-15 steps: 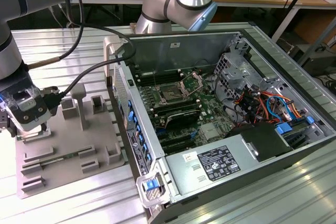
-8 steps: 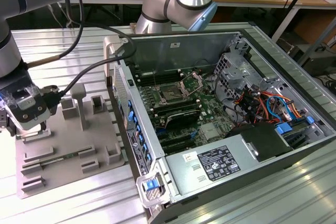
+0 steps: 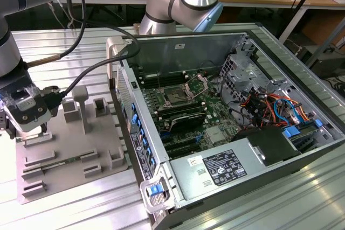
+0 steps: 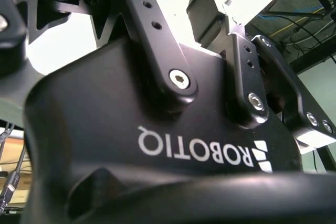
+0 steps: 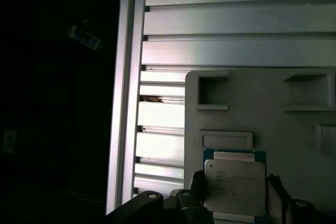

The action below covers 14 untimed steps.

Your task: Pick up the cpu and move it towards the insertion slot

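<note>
The cpu [image 5: 234, 186], a small square chip with a silvery top on a green base, lies low on the grey tray [image 5: 294, 140] in the first wrist view. My gripper [image 5: 234, 195] has a dark finger [image 5: 197, 190] pressed against each of two opposite edges of the cpu, shut on it. In the exterior view the gripper [image 3: 33, 130] hangs low over the tray's [image 3: 70, 157] corner at the exterior view's left. The insertion slot [image 3: 177, 96], a dark socket in a shiny metal frame, sits on the green board inside the open computer case.
Raised grey frames [image 3: 81, 103] stand on the tray. The open computer case [image 3: 215, 111] fills the exterior view's right, with a drive cage [image 3: 240, 74], coloured cables [image 3: 275, 106] and a power supply [image 3: 221, 168]. Ribbed metal tabletop [image 5: 236, 19] lies around the tray. Cables [image 3: 81, 74] trail from the wrist.
</note>
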Each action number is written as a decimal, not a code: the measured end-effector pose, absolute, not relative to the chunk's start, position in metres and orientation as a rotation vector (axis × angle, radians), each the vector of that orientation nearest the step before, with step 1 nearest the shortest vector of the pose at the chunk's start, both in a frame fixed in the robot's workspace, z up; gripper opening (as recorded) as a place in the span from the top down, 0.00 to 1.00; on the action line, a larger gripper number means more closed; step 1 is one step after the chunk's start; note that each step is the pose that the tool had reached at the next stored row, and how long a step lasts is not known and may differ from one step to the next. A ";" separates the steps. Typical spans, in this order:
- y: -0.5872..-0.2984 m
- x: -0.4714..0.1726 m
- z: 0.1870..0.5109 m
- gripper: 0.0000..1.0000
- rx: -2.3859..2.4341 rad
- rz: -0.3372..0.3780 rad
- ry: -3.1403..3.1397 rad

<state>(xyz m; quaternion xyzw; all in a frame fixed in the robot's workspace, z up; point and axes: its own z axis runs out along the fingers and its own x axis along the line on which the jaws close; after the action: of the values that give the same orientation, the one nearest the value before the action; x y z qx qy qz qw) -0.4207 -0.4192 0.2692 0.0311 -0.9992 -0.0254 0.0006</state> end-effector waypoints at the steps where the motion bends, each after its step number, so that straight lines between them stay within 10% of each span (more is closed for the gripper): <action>1: -0.419 -0.421 0.270 0.45 0.098 -0.080 -3.138; 14: -0.419 -0.421 0.276 0.45 0.098 -0.080 -3.138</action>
<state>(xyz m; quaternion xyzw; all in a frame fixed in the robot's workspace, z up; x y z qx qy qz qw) -0.4207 -0.4192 0.2765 0.0311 -0.9992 -0.0254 0.0006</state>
